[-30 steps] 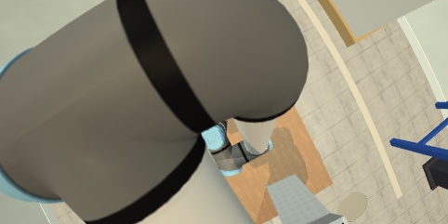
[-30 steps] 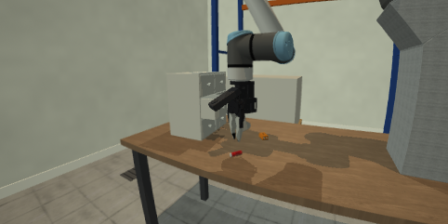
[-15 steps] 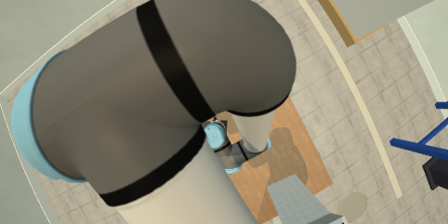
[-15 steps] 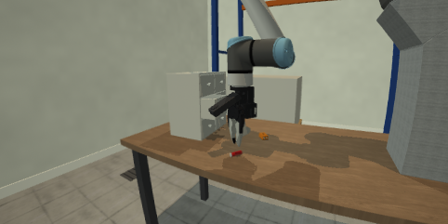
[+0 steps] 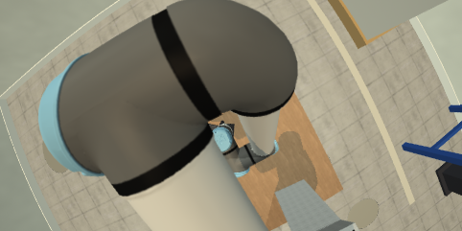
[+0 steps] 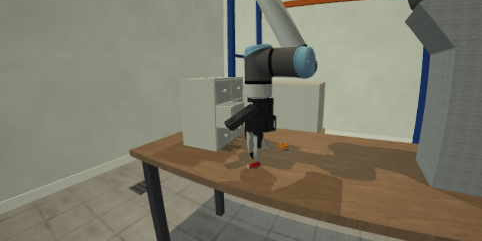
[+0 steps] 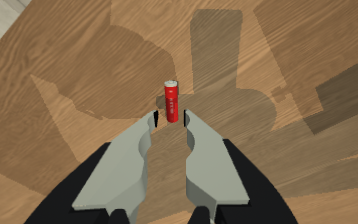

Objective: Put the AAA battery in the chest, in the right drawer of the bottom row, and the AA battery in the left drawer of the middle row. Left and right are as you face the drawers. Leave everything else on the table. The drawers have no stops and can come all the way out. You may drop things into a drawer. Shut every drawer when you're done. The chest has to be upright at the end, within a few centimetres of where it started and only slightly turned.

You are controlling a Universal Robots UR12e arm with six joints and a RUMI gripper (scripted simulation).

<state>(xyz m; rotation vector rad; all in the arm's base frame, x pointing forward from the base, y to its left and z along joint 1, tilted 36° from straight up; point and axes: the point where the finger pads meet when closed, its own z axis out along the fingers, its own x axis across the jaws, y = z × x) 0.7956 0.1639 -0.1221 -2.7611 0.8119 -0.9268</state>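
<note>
A red battery with a pale end (image 6: 254, 165) (image 7: 171, 102) lies on the wooden table; its size class cannot be told. My gripper (image 6: 254, 157) (image 7: 171, 111) points down, partly open and empty. It is just above the battery, whose near end shows between the fingertips in the wrist view. The grey-white chest (image 6: 197, 114) stands upright to the left in the exterior view. A middle-row drawer (image 6: 224, 115) on its near side seems to stick out, partly hidden by the gripper's black arm. The other drawers look shut as far as they show. No second battery shows.
A small orange object (image 6: 283, 146) lies on the table (image 6: 390, 196) (image 5: 326, 176) beyond the gripper. A pale box-like block (image 6: 300, 106) stands behind the arm. The grey pedestal (image 6: 450, 119) is at the right. The arm hides most of the table in the top view.
</note>
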